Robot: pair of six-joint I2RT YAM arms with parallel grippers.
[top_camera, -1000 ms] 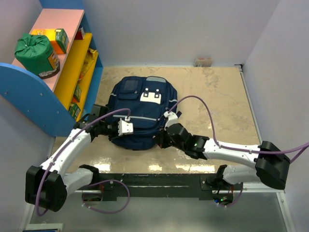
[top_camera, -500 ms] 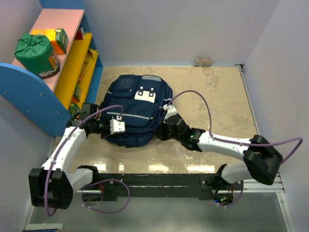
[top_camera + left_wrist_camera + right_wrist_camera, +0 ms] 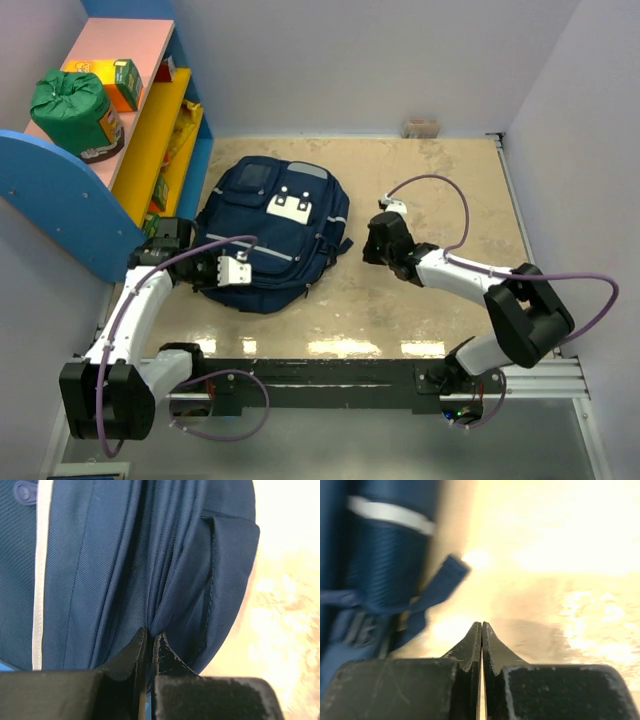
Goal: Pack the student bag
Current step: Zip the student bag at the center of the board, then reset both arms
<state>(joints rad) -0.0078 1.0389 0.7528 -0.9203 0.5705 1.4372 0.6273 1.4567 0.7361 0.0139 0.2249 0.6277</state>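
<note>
On the beige bench [image 3: 455, 200], left of centre, beside the shelf: a navy-blue student bag [image 3: 275, 235] lies front-up and askew.
A grey stripe [image 3: 262, 254] crosses its front below a pocket with white patches [image 3: 292, 205]; a dark strap [image 3: 335, 248] trails at its right. The left pincer [image 3: 149, 632] is clamped on a fold of the bag's blue fabric. The right pincer [image 3: 481, 625], jaws pressed together and empty, sits apart to the bag's right.

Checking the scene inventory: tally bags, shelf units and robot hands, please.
Bags: 2 (student bag, green sack)
Shelves: 1 (shelf unit)
Robot hands: 2 (left hand, right hand)
Total: 5
</note>
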